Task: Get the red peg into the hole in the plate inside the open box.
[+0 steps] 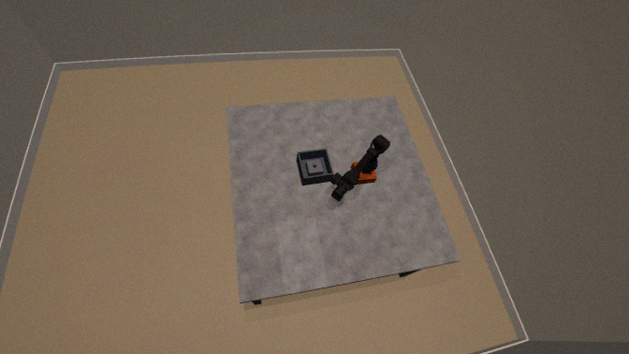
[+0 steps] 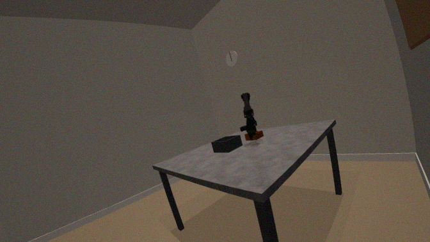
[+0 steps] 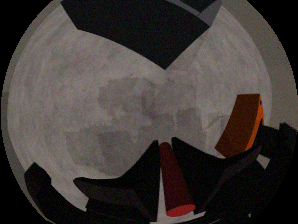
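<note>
So the hand [image 1: 336,197] [image 2: 251,138] [image 3: 165,142] is closed on the red peg [image 3: 176,182], one finger either side, and in the wrist view the peg sits down around 6 o'clock with its round end facing the camera. Looks like a slim, straight, smooth rod. My guess is it's stiff and pretty light, not fragile, but a round side like that could roll or tip between flat fingers if the grip is off-centre. I'd hold it up near the top end and keep it plumb, so the lower end stays free for the hole. Can't tell from here whether its foot is touching the worktop [image 1: 281,243] [image 2: 224,174] [image 3: 55,105]. That top is mottled grey, kinda stone-looking, probably hard. The open box [image 1: 318,180] [image 2: 221,147] [image 3: 135,30] is dark, at about 10 o'clock from the hand in the top view, with a pale plate [image 1: 310,167] and a small dark hole [image 1: 314,166] inside. Orange base [image 1: 368,178] [image 2: 258,136] [image 3: 240,125] is near the hand. Room's dim: plain greyish walls, tan floor [image 1: 140,187] [image 2: 384,198], round clock [image 2: 231,58] on the wall.
</note>
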